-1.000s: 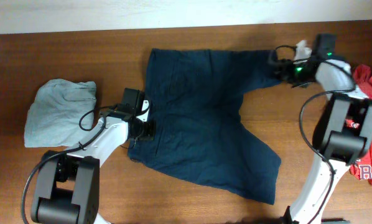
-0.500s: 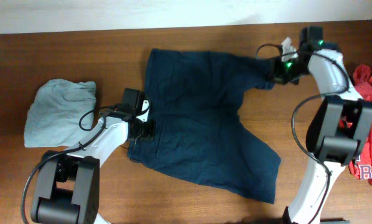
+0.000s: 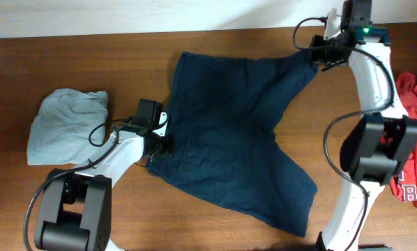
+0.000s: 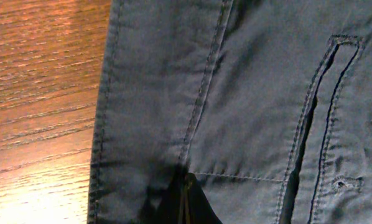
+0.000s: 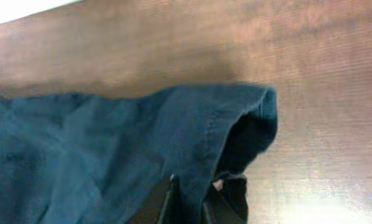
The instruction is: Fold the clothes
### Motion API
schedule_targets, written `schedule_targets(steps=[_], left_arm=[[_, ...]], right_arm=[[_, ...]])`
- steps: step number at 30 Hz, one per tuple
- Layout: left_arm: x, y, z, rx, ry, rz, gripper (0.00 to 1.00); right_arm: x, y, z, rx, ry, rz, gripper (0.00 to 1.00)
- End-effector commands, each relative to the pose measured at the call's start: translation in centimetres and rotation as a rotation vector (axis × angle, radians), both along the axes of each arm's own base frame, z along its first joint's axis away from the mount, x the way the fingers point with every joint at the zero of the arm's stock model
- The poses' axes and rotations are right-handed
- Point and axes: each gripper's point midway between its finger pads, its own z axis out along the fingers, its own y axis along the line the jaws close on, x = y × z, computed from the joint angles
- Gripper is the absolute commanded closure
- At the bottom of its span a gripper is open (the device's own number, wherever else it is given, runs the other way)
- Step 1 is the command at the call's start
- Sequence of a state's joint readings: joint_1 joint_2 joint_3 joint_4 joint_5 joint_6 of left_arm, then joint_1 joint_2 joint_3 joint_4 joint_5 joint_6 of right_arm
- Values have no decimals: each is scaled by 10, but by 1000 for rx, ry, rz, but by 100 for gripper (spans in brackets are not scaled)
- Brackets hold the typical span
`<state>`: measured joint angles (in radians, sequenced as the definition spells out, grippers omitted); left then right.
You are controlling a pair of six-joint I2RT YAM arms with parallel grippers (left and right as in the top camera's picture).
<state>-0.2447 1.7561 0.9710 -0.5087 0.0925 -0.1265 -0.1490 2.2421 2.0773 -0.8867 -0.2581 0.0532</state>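
Dark navy shorts (image 3: 229, 139) lie spread on the wooden table (image 3: 69, 63). My left gripper (image 3: 161, 145) is shut on the waistband at the shorts' left edge. In the left wrist view the closed tips (image 4: 186, 202) pinch the cloth (image 4: 260, 93) left of a stitched pocket slit (image 4: 316, 118). My right gripper (image 3: 319, 54) is at the far right corner, shut on the hem of one leg. In the right wrist view the hem (image 5: 236, 118) runs between the two fingers (image 5: 168, 199), and the leg's open end curls beside them.
A crumpled grey garment (image 3: 65, 125) lies at the left of the table. A red garment (image 3: 414, 104) lies at the right edge, beside the right arm's base. The table's far edge meets a white strip (image 3: 125, 14).
My right gripper has shut on the leg hem and drawn it up and toward the far edge, stretching that leg out. The shorts' top edge shifted right. The left arm has not moved.
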Motion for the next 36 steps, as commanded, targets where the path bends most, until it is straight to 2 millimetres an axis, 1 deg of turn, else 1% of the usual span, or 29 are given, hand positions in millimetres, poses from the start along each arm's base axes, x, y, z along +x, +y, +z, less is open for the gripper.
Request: schedule_targets(steps=[1,2,3,6,7,9,11,12,13,15,16,17,19,20,22,24,26,27,28,29,31,32,34,35,36], left_arm=[[1,2,-3,16,2,-10,100],[1,2,-3,16,2,-10,100],[1,2,-3,16,2,-10,100],[1,2,-3,16,3,-10,100],[1,2,-3,16,3,-10,100],[1,3,-3,17,4,-10,100],[1,3,-3,16,3,-10,100],[1,3,-3,16,2,-10,100],[2,3,-3,16,1,-10,100],[2,2,-3,15,-1,-10,100],[2,2,-3,15,-1,-10,100],[2,2,-3,15,-1,-10,100],[2,2,-3,16,0,-10,100],[2,2,-3,16,0,-10,100],[2,2,-3,15,0,-10,100],[2,2,-3,15,0,-10,100],[2,3,-3,16,0,-10,100],[2,2,-3,15,0,-10,100],[2,2,-3,16,0,-10,100],[2,3,-3,16,-1,-10,100],[2,2,-3,15,-2,-10,100],[2,2,-3,15,-2,-10,100],[2,2,-3,16,-2,-11,100],[2,2,-3,15,-1,-10,100],[2,2,-3,15,-1,-11,100]], right_arm=[[15,-7,-36,-15,10,-18,88],[17,0,-37,21,3,4,96],[17,10,-34,69,-7,35,96],[16,46,-6,221,-56,142,96],[14,58,10,252,-73,169,96],[8,76,37,252,-88,200,96],[2,98,59,246,-99,240,96],[0,106,63,241,-102,253,96],[-1,126,70,221,-112,285,96],[-2,151,70,194,-118,321,96],[-2,160,68,180,-117,333,96],[-4,175,64,151,-113,350,96],[-6,214,55,87,-123,396,96],[-6,224,55,74,-132,409,96],[-1,236,50,12,-158,405,96],[6,235,46,-63,-179,368,96],[9,235,45,-69,-186,353,95],[9,240,45,-42,-188,366,95],[6,251,47,15,-191,406,95],[-1,267,51,96,-190,466,95],[-9,283,50,132,-178,500,96],[-12,289,48,130,-171,510,96],[-22,307,38,131,-144,542,96],[-28,318,29,128,-121,563,95],[-32,323,23,125,-106,572,96]])
